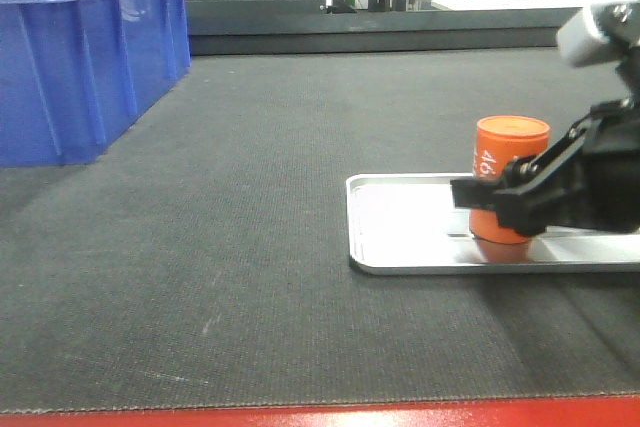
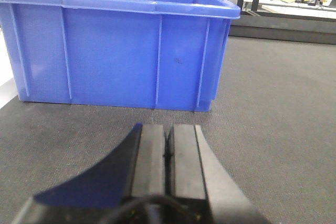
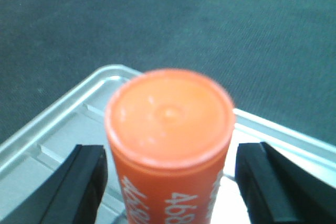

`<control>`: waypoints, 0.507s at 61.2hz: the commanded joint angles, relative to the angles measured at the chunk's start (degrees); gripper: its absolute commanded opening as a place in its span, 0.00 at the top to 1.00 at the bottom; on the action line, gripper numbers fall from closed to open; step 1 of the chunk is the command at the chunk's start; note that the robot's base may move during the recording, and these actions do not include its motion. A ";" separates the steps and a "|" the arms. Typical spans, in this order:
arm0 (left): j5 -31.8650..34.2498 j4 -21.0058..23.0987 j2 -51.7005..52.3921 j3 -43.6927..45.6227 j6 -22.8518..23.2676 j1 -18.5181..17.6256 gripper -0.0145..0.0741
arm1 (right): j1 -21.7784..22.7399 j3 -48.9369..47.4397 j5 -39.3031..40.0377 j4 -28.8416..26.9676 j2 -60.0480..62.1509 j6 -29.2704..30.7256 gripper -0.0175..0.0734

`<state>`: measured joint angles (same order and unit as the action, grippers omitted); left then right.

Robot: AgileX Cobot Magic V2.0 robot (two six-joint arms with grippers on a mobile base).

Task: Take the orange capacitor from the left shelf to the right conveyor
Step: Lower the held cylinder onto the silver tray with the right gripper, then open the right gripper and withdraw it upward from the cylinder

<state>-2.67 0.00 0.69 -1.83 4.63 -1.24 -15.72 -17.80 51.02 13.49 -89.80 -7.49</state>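
Left pincer (image 2: 168, 153) shut above belt, right pincer (image 3: 170, 182) spread around upright orange capacitor (image 1: 508, 179)

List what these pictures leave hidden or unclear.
- Orange capacitor: middle hidden by the right gripper in the front view, base cut off by the bottom edge in the right wrist view.
- Silver tray: right end runs off the frame.
- Blue bin: inside hidden by its walls.
- Left shelf: in no view.
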 commanded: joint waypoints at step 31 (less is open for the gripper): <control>4.84 0.00 0.96 0.31 -0.03 -0.26 0.95 | 0.29 -0.67 -29.52 0.30 39.34 -3.35 0.37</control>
<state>-2.67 0.00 0.69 -1.83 4.63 -1.24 -15.72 -17.21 22.72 13.75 -56.82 -9.27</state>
